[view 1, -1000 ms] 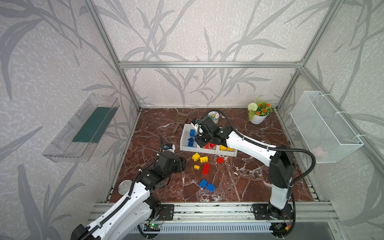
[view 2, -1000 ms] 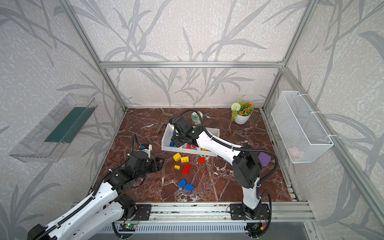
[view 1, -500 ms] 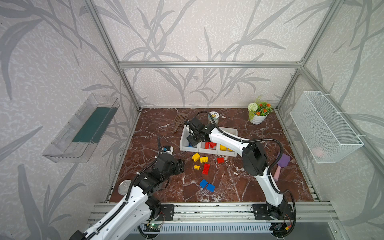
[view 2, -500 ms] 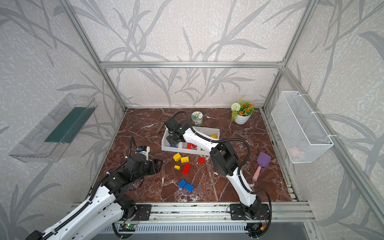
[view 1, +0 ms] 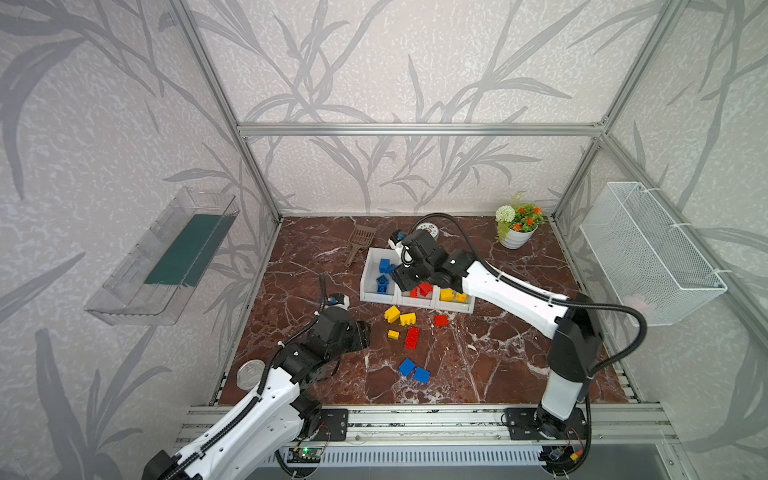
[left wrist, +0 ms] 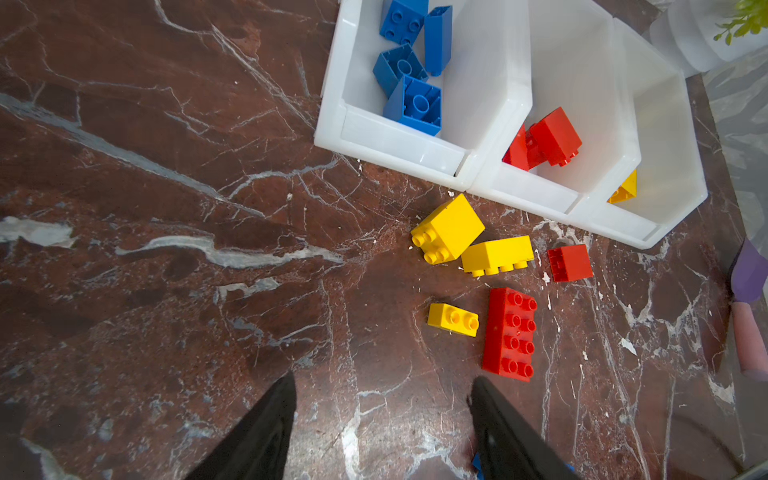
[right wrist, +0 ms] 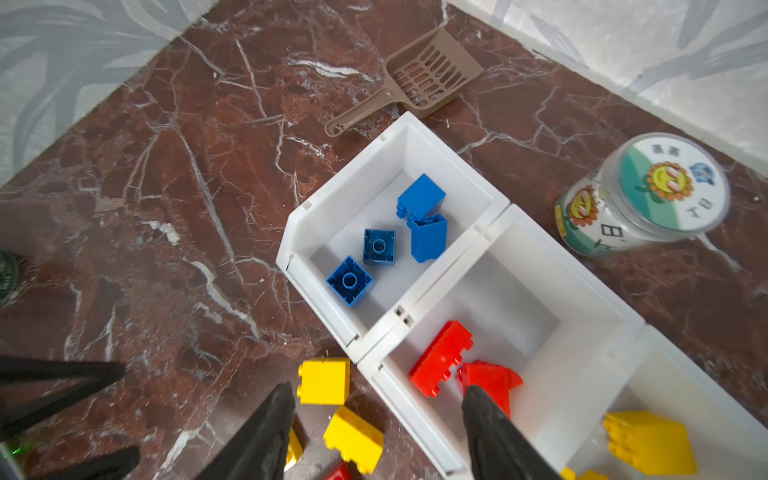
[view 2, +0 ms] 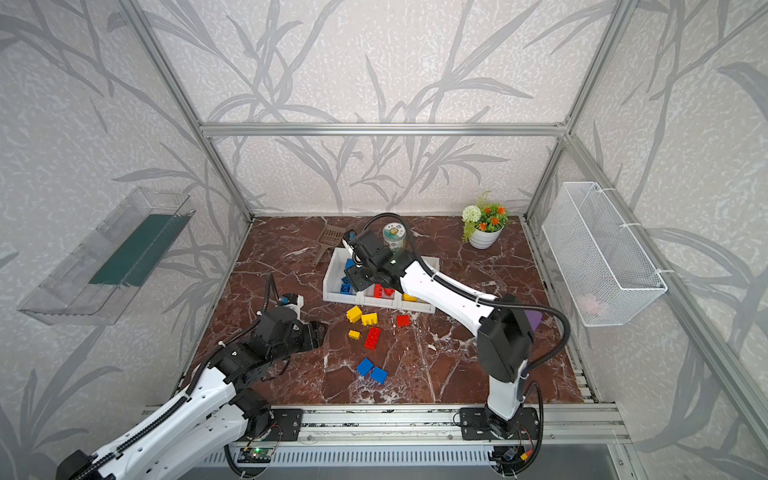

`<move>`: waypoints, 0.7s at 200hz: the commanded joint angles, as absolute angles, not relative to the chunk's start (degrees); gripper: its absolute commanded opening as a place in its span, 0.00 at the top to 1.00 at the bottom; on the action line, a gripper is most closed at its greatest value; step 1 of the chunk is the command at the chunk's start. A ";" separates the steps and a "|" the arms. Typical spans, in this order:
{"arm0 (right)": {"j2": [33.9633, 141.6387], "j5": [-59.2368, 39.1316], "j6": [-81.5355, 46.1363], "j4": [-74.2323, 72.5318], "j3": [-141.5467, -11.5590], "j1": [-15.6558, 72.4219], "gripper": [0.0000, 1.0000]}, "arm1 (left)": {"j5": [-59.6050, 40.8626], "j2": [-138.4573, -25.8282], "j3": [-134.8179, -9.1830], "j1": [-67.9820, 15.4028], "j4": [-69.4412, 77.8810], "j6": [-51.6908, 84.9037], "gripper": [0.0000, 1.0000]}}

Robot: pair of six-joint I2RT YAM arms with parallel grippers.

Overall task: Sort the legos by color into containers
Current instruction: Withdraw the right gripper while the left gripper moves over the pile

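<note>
Nearest the rail, two blue legos (view 1: 407, 367) sit touching each other on the marble table (left wrist: 166, 208), well apart from the bins. Just past them the left gripper (left wrist: 381, 380) hangs low over bare marble, jaws spread, nothing in them.

Ahead of it is the loose bunch. There's a long red brick (left wrist: 509, 334) lying flat, studs up, with a small yellow brick (left wrist: 453, 319) just beside it. Two chunkier yellow bricks (left wrist: 446, 228) are tipped on their sides and touching, and a small red brick (left wrist: 570, 262) sits near the bins' front wall.

Then the containers (view 1: 378, 297): three boxy white bins joined in a row, smooth, slightly see-through plastic. Blue bricks (right wrist: 419, 197) are in one end bin, red bricks (right wrist: 440, 359) in the middle, and yellow ones (right wrist: 650, 442) in the other end. The right gripper (right wrist: 376, 388) is over the middle bin's front edge, fingers apart and pinching nothing, with the red pieces well below its fingertips.

To me this looks like the letting-go end of a blue drop-off, with the job maybe half done. The next move would be picking a loose brick. They're glossy hard plastic, so I'd squeeze the flat sides, not the studs.

Furthest back are a brown slotted scoop (right wrist: 432, 75), a lidded jar (right wrist: 648, 195) and a flower pot (view 1: 517, 239).
</note>
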State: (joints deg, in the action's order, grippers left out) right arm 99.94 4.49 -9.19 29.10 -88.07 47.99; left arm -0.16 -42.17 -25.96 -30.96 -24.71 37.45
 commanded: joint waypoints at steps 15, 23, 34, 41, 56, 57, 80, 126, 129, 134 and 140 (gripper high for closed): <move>89.05 8.98 -12.63 31.73 -72.52 47.72 0.34 | -1.99 -43.40 -25.94 -30.94 -23.10 37.13 0.31; 86.47 9.71 -14.39 32.97 -68.77 47.72 0.34 | -2.70 -43.95 -25.76 -30.98 -22.46 37.09 0.31; 82.10 10.41 -17.55 33.92 -63.18 47.73 0.34 | -3.56 -44.89 -25.75 -31.21 -21.88 37.13 0.31; 79.06 10.71 -19.67 34.07 -59.49 47.72 0.34 | -4.02 -45.67 -25.75 -31.53 -21.55 36.93 0.31; 71.81 11.88 -24.80 34.27 -52.25 47.77 0.34 | -4.65 -47.40 -26.09 -32.25 -20.97 36.44 0.31; 71.33 11.96 -25.32 34.27 -51.66 47.75 0.34 | -4.70 -47.52 -26.10 -32.25 -20.90 36.41 0.31; 59.72 14.83 -33.30 34.28 -41.83 47.80 0.34 | -4.98 -50.55 -26.67 -34.21 -18.98 36.01 0.31; 43.26 18.40 -43.03 37.55 -31.99 47.73 0.35 | -4.14 -61.11 -31.48 -41.67 -16.07 33.26 0.31; 42.95 18.57 -43.07 38.10 -31.95 47.72 0.35 | -4.27 -61.80 -31.93 -42.02 -15.90 33.10 0.31; 42.37 18.82 -43.17 38.78 -31.98 47.72 0.35 | -4.53 -63.29 -32.56 -42.58 -15.65 32.86 0.31; 42.13 19.09 -43.24 39.54 -32.09 47.80 0.35 | -4.88 -64.86 -33.36 -43.07 -15.42 32.70 0.31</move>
